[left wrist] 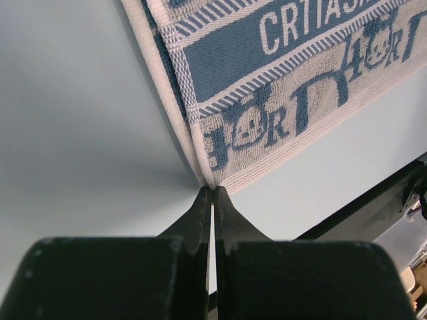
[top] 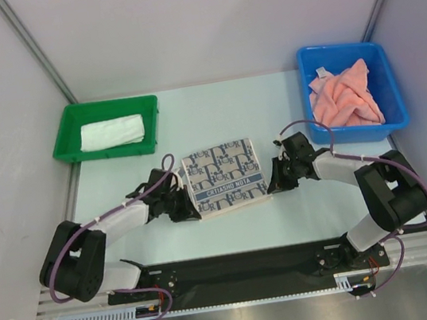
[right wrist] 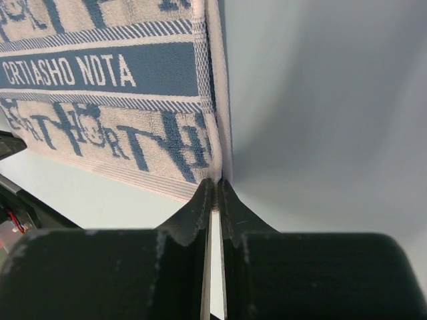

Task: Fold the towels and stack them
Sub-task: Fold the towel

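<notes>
Closest to me is the black base plate (top: 245, 266) where the robot is bolted down, just on the near side of the patterned towel (top: 224, 176). I'll place everything else from that towel. It lies folded into a neat square in the middle of the table (top: 206, 113), white with blue-grey motifs and a lettered band across it.

At its near-left corner sits the left gripper (left wrist: 212, 191), fingers pressed tight together with the tips right against the hem. At its near-right corner the right gripper (right wrist: 215, 181) does the same, with only a hairline gap between its fingers. Whether either has a bit of hem nipped, I can't tell.

The towel looks like thin looped terry: light, limp and unbreakable, but likely to sag and fall open if lifted by one corner. I'd take it by both near corners at once, pinching all the layers together.

Beyond the towel to the far left is a green tray (top: 152, 125) with a folded white towel (top: 113, 132) lying in it, probably where the stack goes. To the far right, a blue bin (top: 337, 48) holds crumpled salmon-pink towels (top: 342, 96), not yet folded. Nothing lies between the patterned towel and the tray, so only the bulk of the left arm (top: 118, 220) might crowd that path.
</notes>
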`<move>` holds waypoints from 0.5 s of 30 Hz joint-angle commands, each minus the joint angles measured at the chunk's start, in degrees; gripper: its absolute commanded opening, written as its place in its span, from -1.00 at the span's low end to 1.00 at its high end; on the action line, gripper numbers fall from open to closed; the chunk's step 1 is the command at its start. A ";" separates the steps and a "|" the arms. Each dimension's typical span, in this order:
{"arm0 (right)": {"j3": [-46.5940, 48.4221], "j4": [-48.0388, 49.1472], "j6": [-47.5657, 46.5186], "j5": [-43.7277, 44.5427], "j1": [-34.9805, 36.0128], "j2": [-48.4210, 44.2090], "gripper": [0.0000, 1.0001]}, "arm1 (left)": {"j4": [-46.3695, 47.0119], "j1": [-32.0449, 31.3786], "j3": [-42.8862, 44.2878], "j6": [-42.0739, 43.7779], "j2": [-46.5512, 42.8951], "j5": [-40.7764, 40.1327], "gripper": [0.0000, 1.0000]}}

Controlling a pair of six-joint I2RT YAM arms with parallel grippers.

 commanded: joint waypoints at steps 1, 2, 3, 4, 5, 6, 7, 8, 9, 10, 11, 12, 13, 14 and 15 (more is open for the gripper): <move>-0.85 1.55 -0.69 2.80 -0.05 0.30 -1.00 | 0.18 -0.91 -1.41 0.04 -0.56 -1.00 -0.99; -1.02 1.55 -0.60 2.71 -0.05 -0.05 -1.00 | 0.00 -1.00 -1.32 -0.05 -0.91 -0.82 -0.99; -1.11 1.55 -0.52 2.54 0.04 -0.40 -1.00 | -0.09 -1.00 -1.32 -0.22 -1.27 -0.91 -0.99; -1.03 1.55 -0.43 2.54 -0.05 -1.27 -1.00 | -0.61 -1.18 -1.06 -0.22 -2.14 -0.91 -0.99; -0.59 1.03 -0.08 2.54 -0.05 -1.80 -1.00 | -1.14 -1.18 -0.45 -0.31 -2.58 -0.91 -0.99; -0.15 0.50 0.01 2.45 -0.05 -2.24 -1.00 | -1.75 -1.18 0.08 -0.48 -3.11 -0.91 -0.99; 0.72 -0.12 0.10 2.27 -0.05 -2.77 -1.00 | -3.06 -1.18 0.78 -0.49 -3.72 -0.82 -0.99; 1.60 -2.12 0.01 2.36 -0.05 -3.91 -1.00 | -3.86 -1.35 2.18 -0.57 -5.21 -1.08 -0.99; 2.83 -3.01 0.01 2.79 0.21 -4.44 -1.00 | -4.48 -1.44 2.72 -0.66 -5.83 -1.43 -0.99; 2.84 -4.07 0.10 3.32 0.30 -5.14 -1.00 | -5.44 -1.97 3.07 -0.75 -6.36 -1.87 -0.99; 2.67 -4.34 0.10 4.54 0.39 -5.93 -1.00 | -5.62 -2.23 2.99 -0.84 -6.72 -2.57 -0.99; 1.45 -4.34 0.27 4.73 0.48 -6.11 -1.00 | -5.19 -2.32 2.38 -1.19 -6.63 -2.67 -0.99; 0.74 -3.99 0.28 4.73 0.48 -5.94 -1.00 | -4.66 -2.50 1.68 -1.28 -6.20 -2.49 -0.99; -0.14 -3.81 0.36 5.08 0.39 -5.51 -1.00 | -3.87 -2.59 -0.07 -1.36 -5.76 -2.14 -0.99; -1.71 -3.38 0.54 5.26 0.48 -5.24 -1.00 | -2.30 -2.67 -0.96 -1.89 -4.97 -1.62 -0.99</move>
